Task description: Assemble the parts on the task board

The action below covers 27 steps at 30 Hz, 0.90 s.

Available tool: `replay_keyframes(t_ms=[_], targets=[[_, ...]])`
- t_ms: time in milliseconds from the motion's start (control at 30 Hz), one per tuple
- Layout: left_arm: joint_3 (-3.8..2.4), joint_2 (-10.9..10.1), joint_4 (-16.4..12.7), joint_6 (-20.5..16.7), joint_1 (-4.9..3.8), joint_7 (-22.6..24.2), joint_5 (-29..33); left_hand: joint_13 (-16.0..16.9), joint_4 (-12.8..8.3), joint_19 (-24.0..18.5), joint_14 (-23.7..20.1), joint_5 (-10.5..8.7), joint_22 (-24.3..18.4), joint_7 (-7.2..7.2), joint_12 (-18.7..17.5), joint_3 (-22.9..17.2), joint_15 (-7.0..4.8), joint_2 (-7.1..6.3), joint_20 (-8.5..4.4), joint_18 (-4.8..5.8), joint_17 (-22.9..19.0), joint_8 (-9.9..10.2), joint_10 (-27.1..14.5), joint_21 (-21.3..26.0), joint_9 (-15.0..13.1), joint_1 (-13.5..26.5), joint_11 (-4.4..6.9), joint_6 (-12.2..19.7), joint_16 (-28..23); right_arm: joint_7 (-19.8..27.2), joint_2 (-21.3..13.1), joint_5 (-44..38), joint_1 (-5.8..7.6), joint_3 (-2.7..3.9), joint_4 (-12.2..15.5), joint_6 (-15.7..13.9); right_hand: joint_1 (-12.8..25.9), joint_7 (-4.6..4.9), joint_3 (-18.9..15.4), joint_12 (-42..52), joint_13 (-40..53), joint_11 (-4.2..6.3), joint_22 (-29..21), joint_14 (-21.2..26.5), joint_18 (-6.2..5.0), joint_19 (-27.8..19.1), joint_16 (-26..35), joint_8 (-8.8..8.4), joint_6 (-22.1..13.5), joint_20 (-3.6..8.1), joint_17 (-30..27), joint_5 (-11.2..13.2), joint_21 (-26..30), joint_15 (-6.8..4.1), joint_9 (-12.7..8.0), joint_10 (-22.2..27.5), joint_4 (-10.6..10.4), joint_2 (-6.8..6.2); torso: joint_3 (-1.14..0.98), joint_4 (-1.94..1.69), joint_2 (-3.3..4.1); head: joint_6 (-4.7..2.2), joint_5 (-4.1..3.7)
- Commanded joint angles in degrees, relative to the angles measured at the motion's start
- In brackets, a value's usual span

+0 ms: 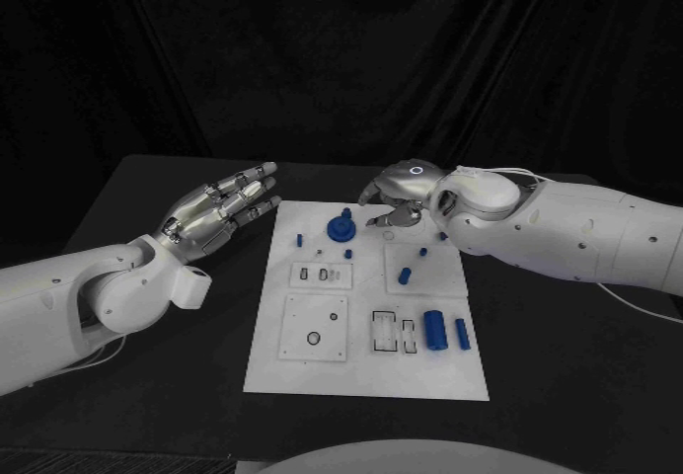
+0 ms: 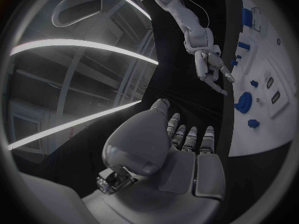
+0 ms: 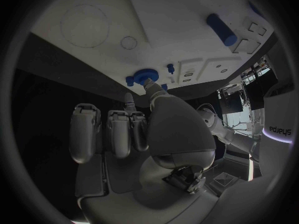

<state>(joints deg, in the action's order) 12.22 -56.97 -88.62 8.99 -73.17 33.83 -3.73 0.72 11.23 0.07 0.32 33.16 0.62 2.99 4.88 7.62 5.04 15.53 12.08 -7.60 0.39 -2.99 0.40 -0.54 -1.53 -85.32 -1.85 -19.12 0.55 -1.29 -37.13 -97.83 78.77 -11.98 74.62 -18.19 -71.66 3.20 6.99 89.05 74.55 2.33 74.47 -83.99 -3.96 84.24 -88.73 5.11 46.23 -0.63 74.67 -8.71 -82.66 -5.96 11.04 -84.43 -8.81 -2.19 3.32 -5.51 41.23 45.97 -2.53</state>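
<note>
Right hand [image 1: 400, 197] hovers over the task board's [image 1: 367, 380] far edge, fingers curled, holding nothing — fingertips near the blue gear [image 1: 341, 228]. Left hand [image 1: 221, 210] is spread, empty, beside the board's far-left corner; its wrist view shows its fingers, the right arm and the board.

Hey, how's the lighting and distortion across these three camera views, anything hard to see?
Head view: dark, evenly lit, task board stands out bright. Left wrist view: fisheye bends the ceiling lights, which glare. Right wrist view: board edges curve; the right hand is shadowed.
</note>
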Motion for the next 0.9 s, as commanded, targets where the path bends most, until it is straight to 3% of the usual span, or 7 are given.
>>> replay_keyframes(t_ms=[33, 200, 367, 633, 900], targets=[[-0.05, -0.11, -0.11, 0.46, 0.05, 0.56, 0.0, 0.35, -0.11, 0.32, -0.26, 0.72, -0.37, 0.2, 0.95, -2.33, 0.46, 0.2, 0.0, -2.74, -0.34, -0.58, 0.03, 0.23, -0.81, -0.77, -0.6, 0.5, -0.46, -1.95, -3.32, -0.21, 1.3, 0.11, 2.58, -4.5, 1.71, -0.06, -1.01, 0.95, 15.45, -0.43, 10.69, -5.33, 1.65, 1.37, 0.72, 1.07, 1.27, -0.41, 12.33, 2.59, 0.37, 0.57, 0.0, -5.57, -0.39, -0.84, 0.0, -0.01, 0.01, -0.24, -0.42], [-0.05, -0.29, -0.27, 0.35, 0.06, 0.57, 0.0, 0.35, -0.11, 0.32, -0.26, 0.72, -0.37, 0.2, 0.95, -2.33, 0.46, 0.2, 0.0, -2.74, -0.34, -0.58, 0.03, 0.23, -0.81, -0.77, -0.6, 0.5, -0.46, -3.63, -8.2, -0.19, 2.02, 0.1, 5.85, -4.31, 1.95, 0.13, -1.81, 0.95, 15.45, -0.61, 10.98, -5.4, 1.76, 1.62, 0.53, 1.29, 2.31, -0.5, 12.6, 4.81, 0.04, 0.66, 0.32, -5.57, -1.69, -1.85, 0.05, 0.13, -0.14, -0.52, -0.26], [-0.04, -0.7, -0.45, 0.26, 0.07, 0.57, 0.0, 0.36, -0.14, 0.34, -0.25, 0.72, -0.36, 0.2, 0.99, -2.36, 0.47, 0.18, 0.01, -2.74, -0.33, -0.59, 0.03, 0.21, -0.82, -0.76, -0.6, 0.47, -0.44, -5.23, -12.89, 0.85, 2.12, 0.07, 8.47, -5.06, 1.61, 0.32, -2.05, 0.95, 15.45, -0.74, 11.09, -5.42, 1.78, 1.7, 0.49, 1.54, 3.17, -0.6, 12.66, 5.43, -0.02, 0.8, 0.78, -5.57, -3.03, -3.08, 0.09, 0.26, -0.32, -0.36, 0.04], [-0.04, -1.02, -0.59, 0.28, 0.13, 0.55, 0.0, 0.36, -0.14, 0.34, -0.25, 0.72, -0.36, 0.2, 0.99, -2.36, 0.47, 0.18, 0.01, -2.74, -0.33, -0.59, 0.03, 0.21, -0.82, -0.76, -0.6, 0.47, -0.44, -5.63, -16.77, 1.7, 0.1, 0.04, 9.86, -7.63, 0.39, 0.27, -1.84, 0.95, 15.45, -0.73, 11.24, -5.42, 1.82, 1.81, 0.46, 1.31, 3.1, -0.69, 12.69, 5.1, -0.14, 0.85, 1.05, -5.57, -4.35, -4.26, 0.2, 0.46, -0.51, 0.02, 0.44], [-0.04, -1.09, -0.62, 0.35, 0.23, 0.52, 0.0, 0.36, -0.14, 0.34, -0.25, 0.72, -0.36, 0.2, 0.99, -2.36, 0.47, 0.18, 0.01, -2.74, -0.33, -0.59, 0.03, 0.21, -0.82, -0.76, -0.6, 0.47, -0.44, -5.05, -17.64, 1.85, -2.09, 0.02, 9.41, -8.66, -0.48, 0.21, -1.75, 0.95, 15.45, -0.7, 11.31, -5.39, 1.82, 1.84, 0.56, 1.01, 2.87, -0.68, 12.54, 4.7, -0.13, 0.81, 1.25, -5.57, -5.97, -5.05, 0.11, 0.78, -0.51, 0.35, 0.81]])
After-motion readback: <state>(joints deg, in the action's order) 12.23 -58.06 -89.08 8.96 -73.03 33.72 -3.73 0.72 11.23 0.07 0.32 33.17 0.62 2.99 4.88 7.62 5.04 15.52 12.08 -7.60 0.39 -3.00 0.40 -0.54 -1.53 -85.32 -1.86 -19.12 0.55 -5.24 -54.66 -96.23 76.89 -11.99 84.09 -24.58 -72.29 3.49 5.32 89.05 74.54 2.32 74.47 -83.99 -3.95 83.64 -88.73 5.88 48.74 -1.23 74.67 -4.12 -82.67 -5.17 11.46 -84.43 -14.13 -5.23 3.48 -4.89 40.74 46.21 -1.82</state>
